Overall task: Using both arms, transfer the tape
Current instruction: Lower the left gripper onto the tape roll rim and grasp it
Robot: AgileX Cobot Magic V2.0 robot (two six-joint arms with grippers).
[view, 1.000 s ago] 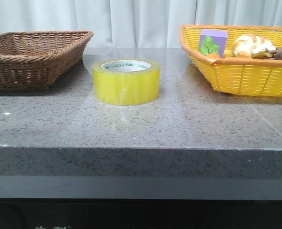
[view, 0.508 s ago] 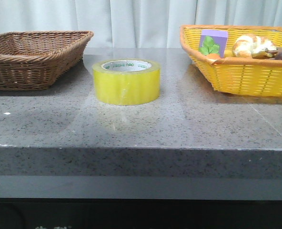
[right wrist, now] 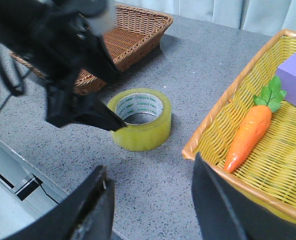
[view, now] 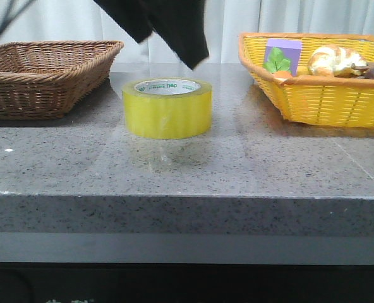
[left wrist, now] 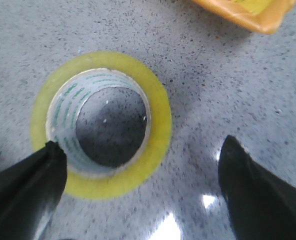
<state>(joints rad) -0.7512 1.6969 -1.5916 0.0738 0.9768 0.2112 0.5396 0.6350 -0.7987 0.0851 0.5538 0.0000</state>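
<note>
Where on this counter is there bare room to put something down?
The front strip of the table, before the tape, is bare from side to side. Another bare patch lies between the tape and the yellow basket. The gap between the tape and the brown basket is narrower, and the left gripper hangs over the tape, crowding that spot.

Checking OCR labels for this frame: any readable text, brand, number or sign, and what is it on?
Green print on the white inner core of the tape: repeated lettering, too small and blurred to read in any view; in the front view a fragment looks like "nao", not certain.
Faint white marks at the bottom edge of the front view, under the table: cut off, unreadable.
Nothing else carries text.
</note>
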